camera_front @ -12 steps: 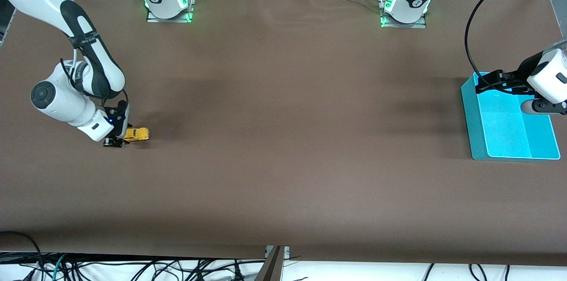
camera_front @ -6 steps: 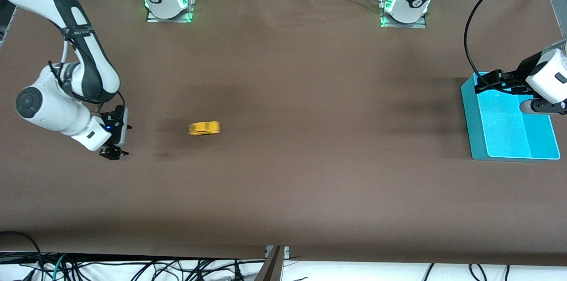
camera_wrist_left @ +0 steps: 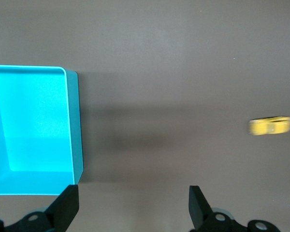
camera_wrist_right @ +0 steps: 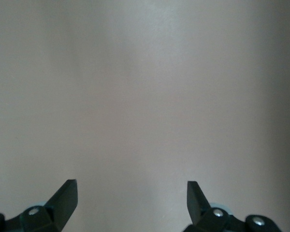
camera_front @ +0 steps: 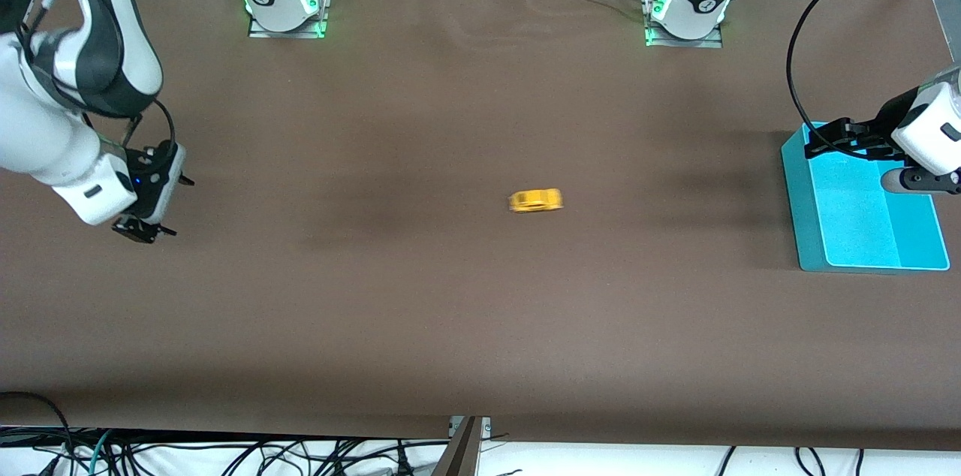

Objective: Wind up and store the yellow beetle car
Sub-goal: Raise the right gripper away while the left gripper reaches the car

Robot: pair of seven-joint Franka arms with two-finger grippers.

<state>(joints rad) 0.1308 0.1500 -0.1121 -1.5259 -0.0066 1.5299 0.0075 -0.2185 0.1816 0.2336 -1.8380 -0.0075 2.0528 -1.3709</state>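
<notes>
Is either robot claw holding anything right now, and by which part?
Nothing is held. The left gripper and right gripper are both open and empty; the tiny yellow toy car sits alone mid-table.

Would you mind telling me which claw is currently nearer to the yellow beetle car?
Left. The left claw hangs over the blue tray's edge; the right claw is at its own table end, farther from the yellow beetle car.

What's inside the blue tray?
Nothing shows inside the blue tray; the yellow beetle car is out on the table. The left end effector hangs over one corner, hiding that bit.
</notes>
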